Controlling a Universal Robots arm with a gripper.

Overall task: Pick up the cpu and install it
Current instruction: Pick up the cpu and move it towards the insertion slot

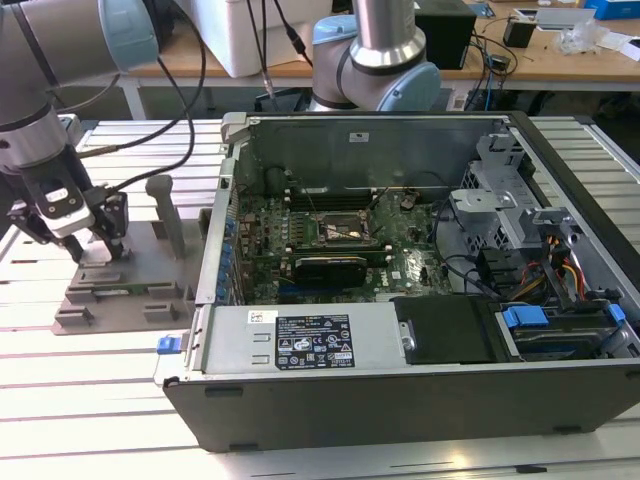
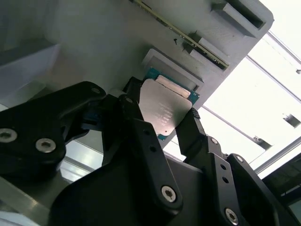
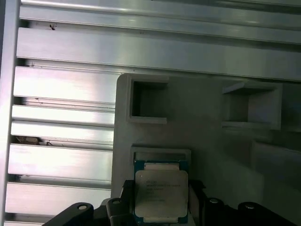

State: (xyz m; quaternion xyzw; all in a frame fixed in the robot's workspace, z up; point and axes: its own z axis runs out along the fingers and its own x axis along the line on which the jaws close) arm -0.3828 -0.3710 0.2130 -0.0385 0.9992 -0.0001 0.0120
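One end effector [image 2: 162, 112] appears clamped on the cpu [image 2: 164, 106] just above the gray holder [image 2: 94, 47]; so thin an edge grip could let it tilt or slip.

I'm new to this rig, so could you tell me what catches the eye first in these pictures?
The open computer case, motherboard exposed, takes up the middle of the exterior view. At that view's left, the gripper hangs over a grey tray; in the second wrist view its fingers clamp the silver cpu.

Slatted aluminium table [image 1: 80, 385], grey holder [image 1: 130, 300], possibly plastic, beside open computer case [image 1: 420, 395]
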